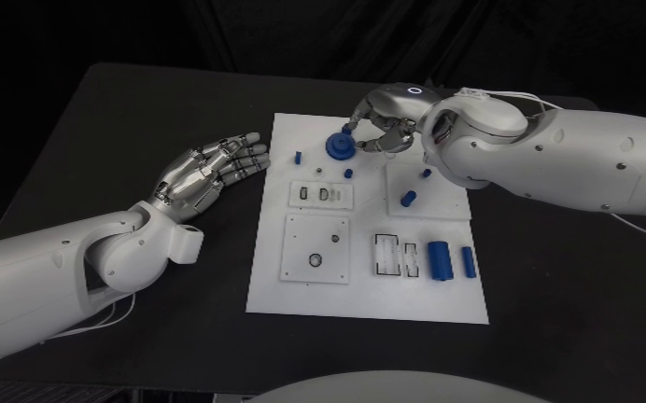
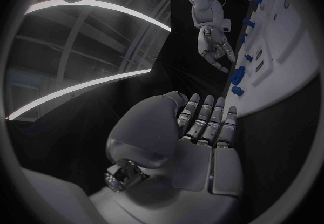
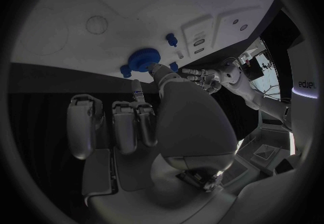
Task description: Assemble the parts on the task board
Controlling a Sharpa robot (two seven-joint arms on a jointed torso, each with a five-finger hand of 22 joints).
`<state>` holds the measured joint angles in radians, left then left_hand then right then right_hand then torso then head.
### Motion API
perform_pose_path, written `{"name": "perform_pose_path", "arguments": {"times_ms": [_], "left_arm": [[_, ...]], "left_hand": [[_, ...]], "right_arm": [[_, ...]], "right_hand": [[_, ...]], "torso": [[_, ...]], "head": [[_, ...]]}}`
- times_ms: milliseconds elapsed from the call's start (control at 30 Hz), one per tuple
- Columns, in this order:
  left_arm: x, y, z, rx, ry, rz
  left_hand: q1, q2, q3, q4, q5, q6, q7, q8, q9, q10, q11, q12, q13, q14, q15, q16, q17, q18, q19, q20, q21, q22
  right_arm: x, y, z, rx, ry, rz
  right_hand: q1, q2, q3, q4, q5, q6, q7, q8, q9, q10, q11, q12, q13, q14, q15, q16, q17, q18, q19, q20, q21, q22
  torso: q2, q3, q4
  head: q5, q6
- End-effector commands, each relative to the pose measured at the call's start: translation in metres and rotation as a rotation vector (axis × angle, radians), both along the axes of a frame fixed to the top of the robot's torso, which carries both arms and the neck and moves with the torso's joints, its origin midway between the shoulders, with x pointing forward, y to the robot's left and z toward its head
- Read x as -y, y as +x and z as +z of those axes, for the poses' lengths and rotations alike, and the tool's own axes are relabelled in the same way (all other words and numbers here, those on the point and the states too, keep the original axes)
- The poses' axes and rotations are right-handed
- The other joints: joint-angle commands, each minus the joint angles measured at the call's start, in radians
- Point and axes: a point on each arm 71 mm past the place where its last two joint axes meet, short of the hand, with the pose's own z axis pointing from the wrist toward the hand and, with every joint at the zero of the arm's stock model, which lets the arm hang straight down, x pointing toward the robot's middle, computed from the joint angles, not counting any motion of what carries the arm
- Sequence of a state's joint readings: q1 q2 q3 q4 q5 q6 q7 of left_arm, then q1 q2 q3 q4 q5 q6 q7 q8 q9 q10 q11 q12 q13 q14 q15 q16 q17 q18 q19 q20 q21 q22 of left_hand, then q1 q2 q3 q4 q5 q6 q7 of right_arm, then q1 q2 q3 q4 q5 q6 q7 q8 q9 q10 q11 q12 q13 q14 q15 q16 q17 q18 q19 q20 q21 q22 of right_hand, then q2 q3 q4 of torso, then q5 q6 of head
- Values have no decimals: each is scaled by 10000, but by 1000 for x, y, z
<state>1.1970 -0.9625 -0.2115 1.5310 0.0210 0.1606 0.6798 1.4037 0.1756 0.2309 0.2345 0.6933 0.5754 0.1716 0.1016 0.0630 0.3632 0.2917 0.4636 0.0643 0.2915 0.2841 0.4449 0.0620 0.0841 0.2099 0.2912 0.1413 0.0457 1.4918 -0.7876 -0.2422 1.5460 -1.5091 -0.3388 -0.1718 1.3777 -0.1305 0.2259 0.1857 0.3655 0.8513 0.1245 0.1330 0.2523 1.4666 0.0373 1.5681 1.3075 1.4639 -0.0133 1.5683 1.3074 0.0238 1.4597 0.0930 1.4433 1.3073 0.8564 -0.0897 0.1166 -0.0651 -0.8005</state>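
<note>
The white task board [image 1: 363, 302] lies in the middle of the black table. At its far edge my right hand [image 1: 384, 128] pinches a round blue disc part [image 1: 342, 147] between thumb and a finger, low over the board; the right wrist view shows the disc [image 3: 142, 60] at the thumb tip, with the other fingers [image 3: 84, 127] curled. My left hand [image 1: 213, 170] hovers left of the board, fingers straight and slightly apart, holding nothing. In the left wrist view, past that hand [image 2: 202, 143], are the board [image 2: 287, 56] and the right hand [image 2: 216, 43].
Small blue pegs [image 1: 298, 155] [image 1: 349, 173] [image 1: 426, 173] and a blue block [image 1: 408, 199] sit on the board's far half. Two blue cylinders [image 1: 441, 258] [image 1: 469, 261] lie at its right side beside a slotted holder [image 1: 396, 257]. White sub-plates [image 1: 323, 194] [image 1: 316, 247] occupy the middle.
</note>
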Motion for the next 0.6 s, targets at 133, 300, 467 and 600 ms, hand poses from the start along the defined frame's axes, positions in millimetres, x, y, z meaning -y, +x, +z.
{"name": "perform_pose_path", "arguments": {"times_ms": [133, 300, 467, 600], "left_arm": [[-3, -6, 10, 957, -721, 260], [-6, -14, 14, 1081, -644, 486], [-9, -21, 23, 1361, -555, 811], [-12, -24, 32, 1697, -512, 1119]], "left_hand": [[-137, -29, 137, -14, 37, 77, 225, 64, 19, 82, 21, 23, 10, 23, -17, 96, 5, -62, -8, 1, 0, -7], [-171, -128, 191, -50, 60, 255, 215, 126, 42, 168, 24, 59, 16, 92, -26, 188, 16, -53, 41, 0, 22, -1], [-213, -227, 250, -86, 95, 352, 224, 164, 49, 238, 29, 72, 11, -38, -17, 70, -11, -73, -231, 1, -169, -69], [-309, -375, 390, -176, 145, 478, 232, 202, 44, 296, 2, 36, 0, -605, -138, -401, -67, -25, -1039, -93, -727, -211]], "right_arm": [[35, -14, 29, 1012, 1511, -283], [74, -28, 40, 1201, 2161, -822], [103, -39, 43, 1298, 2439, -1351], [117, -41, 42, 1348, 2513, -1651]], "right_hand": [[-221, 70, -79, 254, -228, 300, 1, 157, 15, 1041, 23, 27, 2633, 1069, -17, 25, 2634, 141, 106, 33, -3, 2134], [-140, 82, -73, 283, -76, 449, -18, 224, 5, 1041, 12, 27, 2633, 1069, -24, 25, 2634, 84, 266, 30, 193, 2211], [-80, 46, -91, 320, -100, 551, -20, 252, -16, 1041, 13, 27, 2633, 1069, -27, 25, 2634, 65, 319, 27, 256, 2235], [-47, 29, -103, 349, -170, 575, -24, 247, -35, 1041, 11, 27, 2633, 1069, -29, 25, 2634, 58, 340, 25, 281, 2245]], "torso": [[-3, -1, -16], [-18, 0, -36], [-16, -3, 7], [-40, 17, -9]], "head": [[57, 106], [189, 280], [247, 444], [246, 497]]}}
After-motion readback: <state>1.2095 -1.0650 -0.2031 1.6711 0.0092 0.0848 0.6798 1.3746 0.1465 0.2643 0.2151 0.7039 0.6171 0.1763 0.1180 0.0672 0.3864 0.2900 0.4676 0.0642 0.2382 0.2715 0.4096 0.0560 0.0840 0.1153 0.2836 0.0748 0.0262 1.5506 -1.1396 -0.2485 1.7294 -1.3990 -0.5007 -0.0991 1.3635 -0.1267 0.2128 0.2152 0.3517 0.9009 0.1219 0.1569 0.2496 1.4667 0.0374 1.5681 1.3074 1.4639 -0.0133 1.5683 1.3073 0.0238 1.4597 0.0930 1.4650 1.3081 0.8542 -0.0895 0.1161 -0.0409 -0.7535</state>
